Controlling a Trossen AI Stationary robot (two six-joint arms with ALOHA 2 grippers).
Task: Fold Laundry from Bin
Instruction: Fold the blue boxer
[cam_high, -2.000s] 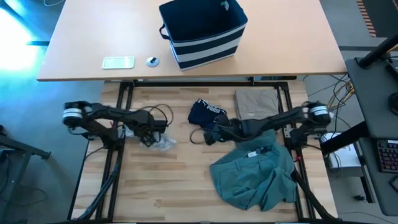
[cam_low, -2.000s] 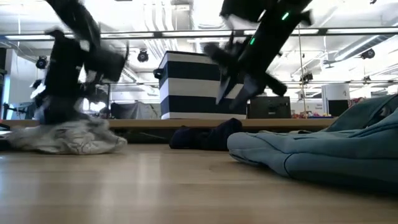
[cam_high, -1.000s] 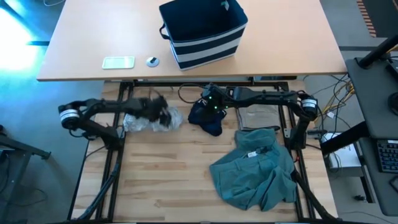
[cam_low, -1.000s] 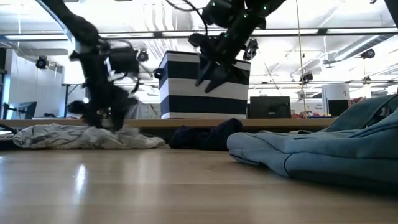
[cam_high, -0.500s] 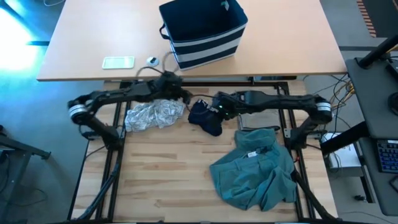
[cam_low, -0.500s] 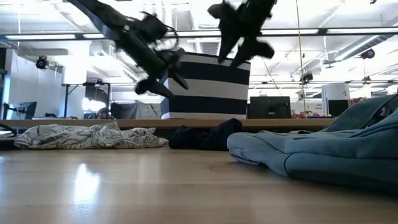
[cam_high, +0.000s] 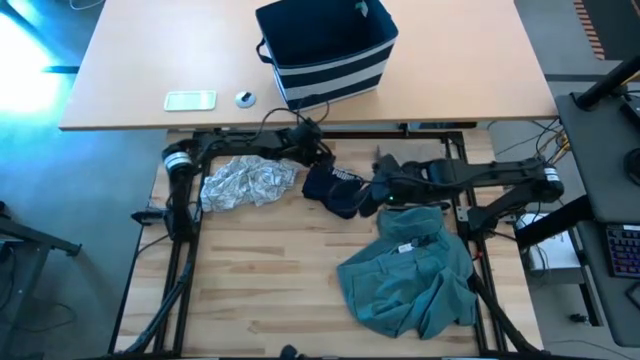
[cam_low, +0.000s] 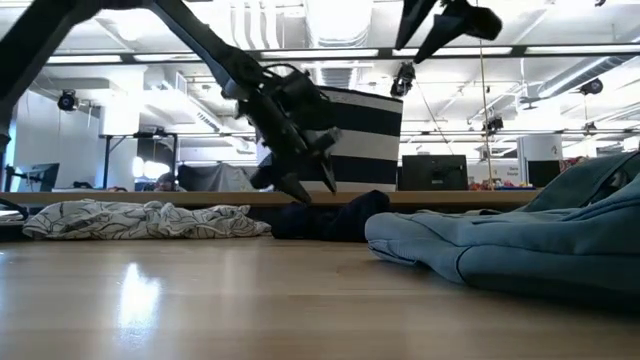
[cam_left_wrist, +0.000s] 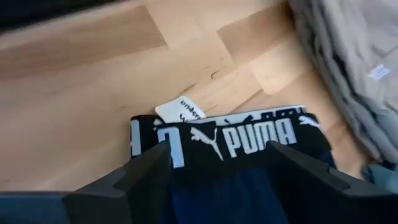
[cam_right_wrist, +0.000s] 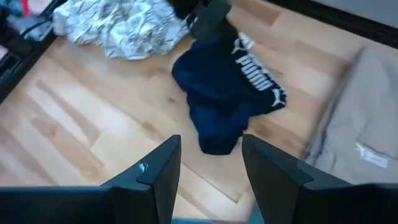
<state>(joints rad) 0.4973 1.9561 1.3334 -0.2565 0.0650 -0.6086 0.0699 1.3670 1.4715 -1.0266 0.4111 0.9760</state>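
A navy garment with a white-print waistband (cam_left_wrist: 249, 140) lies crumpled near the table's far edge (cam_high: 335, 188). My left gripper (cam_left_wrist: 217, 148) hangs open just above it (cam_high: 318, 158), one finger on each side of the waistband. My right gripper (cam_right_wrist: 211, 142) is open with nothing between its fingers, higher up and to the near right of that garment (cam_high: 372, 198). The grey-white patterned garment (cam_high: 245, 182) lies spread at the far left. At the near right lies the teal garment (cam_high: 410, 280). The tan garment (cam_right_wrist: 360, 143) lies flat at the far right. The striped bin (cam_high: 330, 55) stands on the table behind.
The tan table behind holds the bin, a flat white device (cam_high: 190, 100) and a small round object (cam_high: 245, 98). Bare wood (cam_high: 260, 280) lies at the near left. Dark frame rails (cam_high: 180, 270) run along the table's sides.
My left gripper has come off the patterned garment, risen and swung toward the table's right until it is over the navy garment. The patterned garment now lies spread out. My right gripper has risen and shifted slightly toward the far right.
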